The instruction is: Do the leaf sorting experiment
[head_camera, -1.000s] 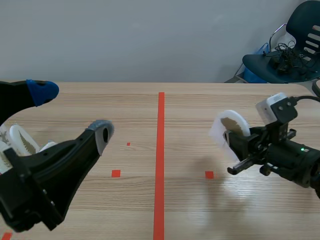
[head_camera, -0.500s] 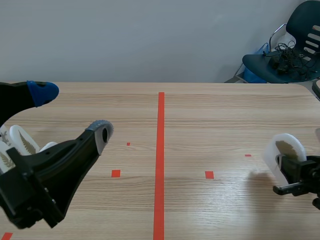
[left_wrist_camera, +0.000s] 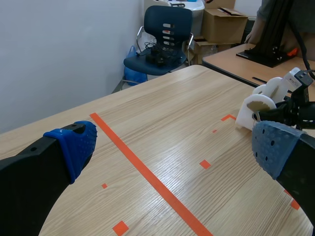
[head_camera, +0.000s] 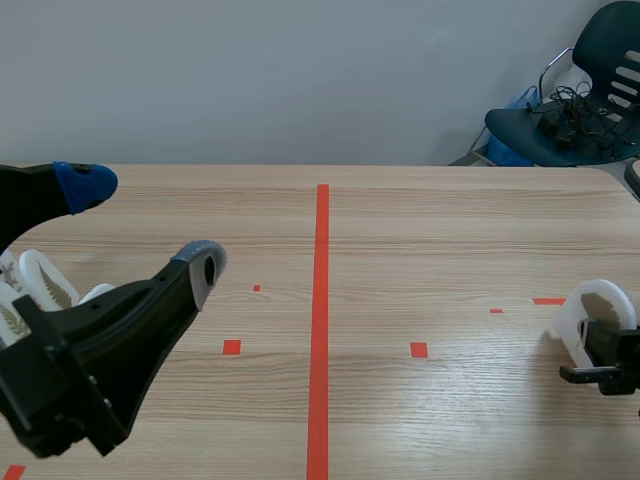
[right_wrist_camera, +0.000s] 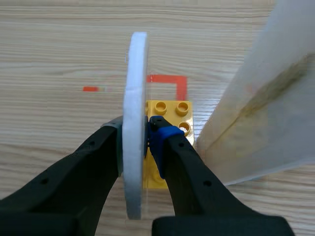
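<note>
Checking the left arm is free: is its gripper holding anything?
No, the left gripper stands wide open with nothing in it.

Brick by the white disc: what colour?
Yellow; the brick shows best in the right wrist view.

The scene camera sits between the arms and looks forward along the table (head_camera: 420, 220). The left wrist camera looks past the left gripper (left_wrist_camera: 173, 145) across the same table toward the right side; both views share the white disc (head_camera: 598, 305) and the chair (head_camera: 590, 100). The right wrist camera is very close to the disc, looking down on its edge
</note>
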Motion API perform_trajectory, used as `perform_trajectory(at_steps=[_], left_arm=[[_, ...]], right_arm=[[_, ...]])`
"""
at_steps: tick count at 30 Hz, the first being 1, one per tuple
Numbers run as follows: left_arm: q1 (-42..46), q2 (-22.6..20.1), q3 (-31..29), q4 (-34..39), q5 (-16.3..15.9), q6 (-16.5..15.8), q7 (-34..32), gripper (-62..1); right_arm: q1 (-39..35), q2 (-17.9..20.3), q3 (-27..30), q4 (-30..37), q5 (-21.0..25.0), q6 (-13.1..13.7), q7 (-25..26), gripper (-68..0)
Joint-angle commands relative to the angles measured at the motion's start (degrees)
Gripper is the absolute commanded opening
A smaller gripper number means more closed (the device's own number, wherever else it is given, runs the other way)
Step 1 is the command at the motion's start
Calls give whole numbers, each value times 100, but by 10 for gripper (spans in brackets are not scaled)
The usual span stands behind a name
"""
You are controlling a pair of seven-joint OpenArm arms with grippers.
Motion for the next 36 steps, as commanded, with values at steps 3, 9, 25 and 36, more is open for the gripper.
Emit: perform_trajectory(at_steps=[3,9,25,36], left_arm=[[-2,26,9,35,-39,-13,-81,14],[-2,26,9,35,-39,-13,-81,14],[-2,26,9,35,-39,-13,-83,14],[-2,26,9,35,-42,-13,-83,14]], right_arm=[[136,94,-17,37,-116,-372,57,-611],[133,111,-17,15,-129,-393,61,-594],[133,330,-17,358,210,-76,103,-245],[131,503,-35,2555,1027,350,-1080,-230]])
